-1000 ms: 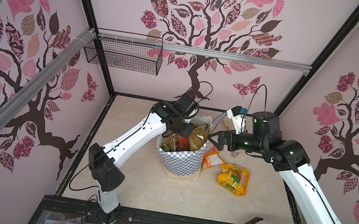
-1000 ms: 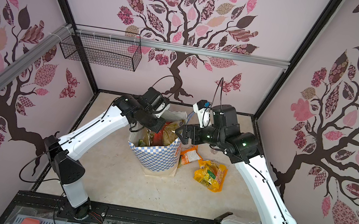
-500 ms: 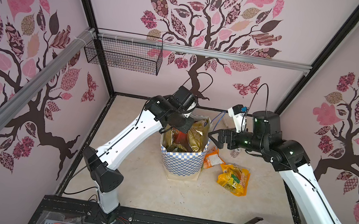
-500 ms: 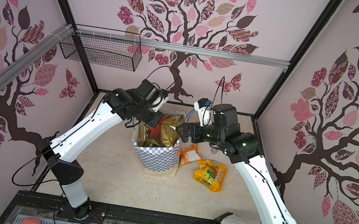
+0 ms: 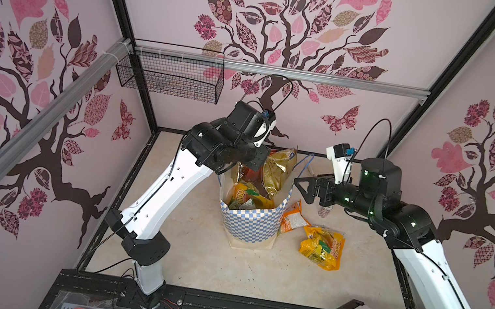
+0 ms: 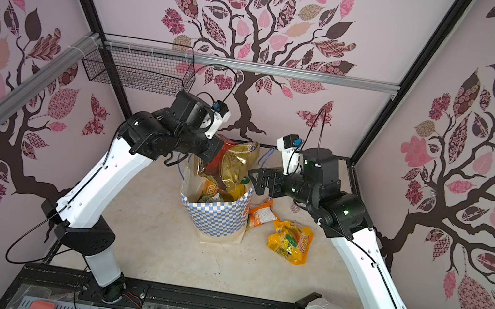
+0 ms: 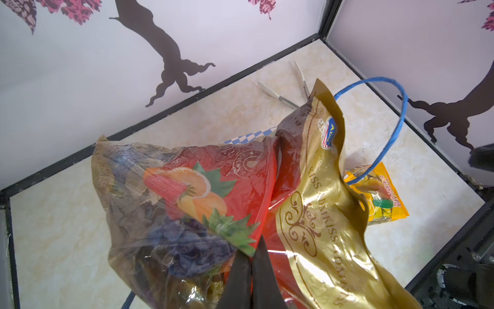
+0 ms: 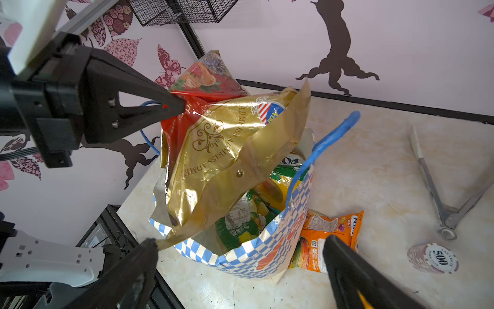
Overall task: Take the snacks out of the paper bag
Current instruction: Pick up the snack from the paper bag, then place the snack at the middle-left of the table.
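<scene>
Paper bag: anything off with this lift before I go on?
Yes. The shut left gripper seems to lift one big packet, red and gold with fruit printed on it. The packet's lower corner hangs over the bag rim, close to the open right gripper.
</scene>
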